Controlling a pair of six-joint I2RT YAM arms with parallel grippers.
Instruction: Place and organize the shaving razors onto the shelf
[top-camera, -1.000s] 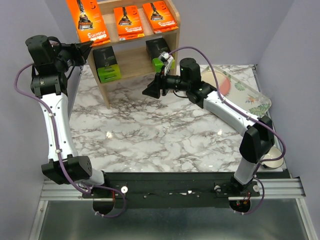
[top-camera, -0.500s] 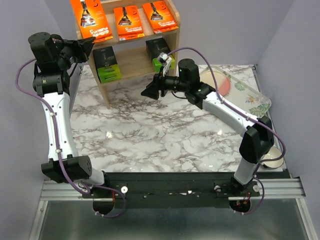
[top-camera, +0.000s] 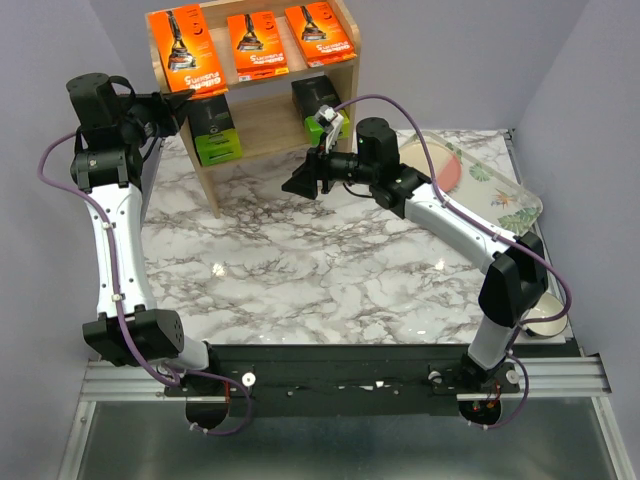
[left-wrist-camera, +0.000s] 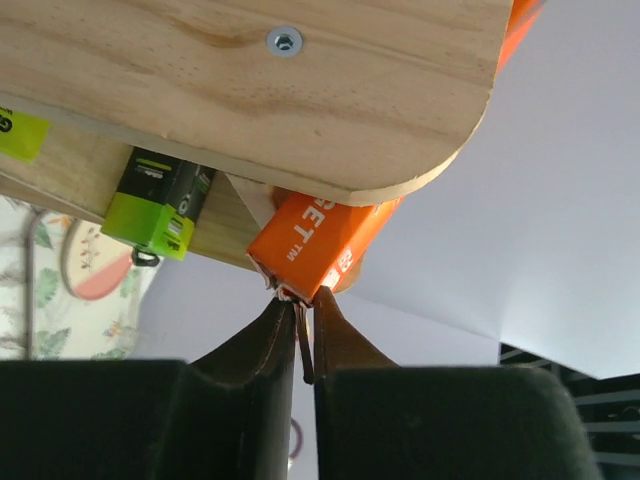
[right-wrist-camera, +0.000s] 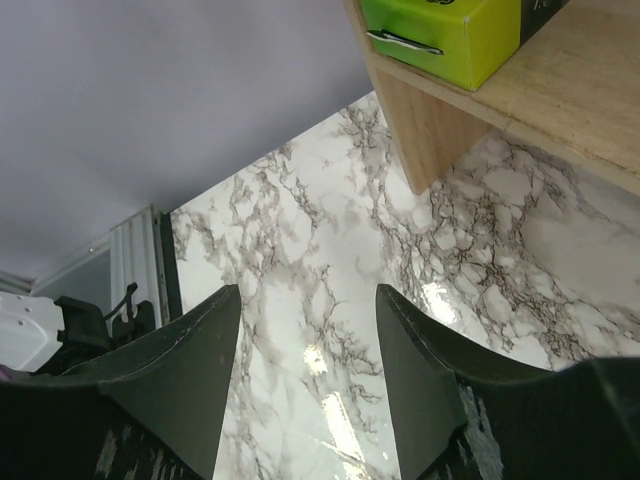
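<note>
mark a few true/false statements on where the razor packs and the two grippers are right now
1. Three flat orange razor packs are on the top tier of the light wooden shelf. True.
2. The right gripper holds a dark grey pack. False: it is open and empty over the marble table.
3. The left gripper pinches a corner of the leftmost orange pack. True.
4. The two dark grey, lime-ended packs lie on a floral tray. False: both sit on the shelf's lower tier.

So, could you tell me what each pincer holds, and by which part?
Left pincer pinches an orange pack by its end edge; right pincer is open, empty.
</note>
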